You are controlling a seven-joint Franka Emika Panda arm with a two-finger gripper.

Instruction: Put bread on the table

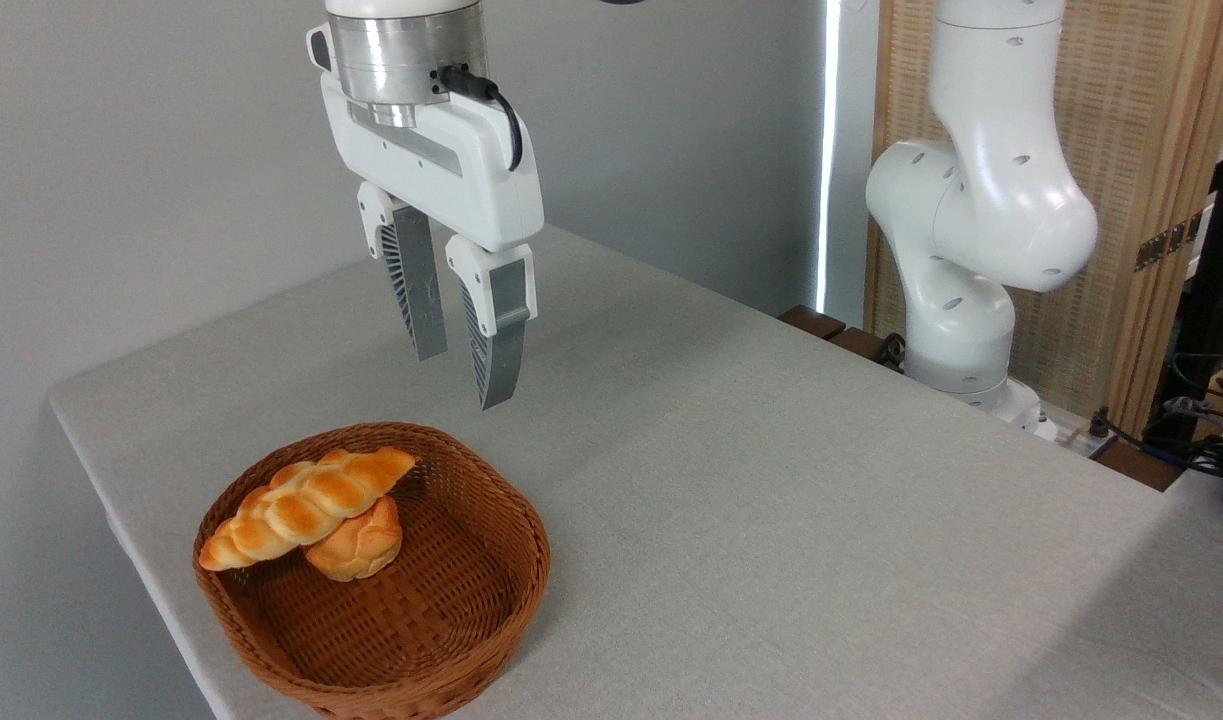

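The bread (301,505), a long golden braided loaf, lies across the left side of a brown wicker basket (451,610), its left end resting on the rim. It lies on top of a small round knotted bun (363,545). My gripper (463,373) hangs above and behind the basket, well clear of the loaf, fingers pointing down. It is open and holds nothing. The table (771,480) is covered in light grey cloth.
The basket stands near the table's front left corner. The arm's white base (971,280) rises at the far right edge, with cables (1186,440) beyond it. A grey wall runs behind the table.
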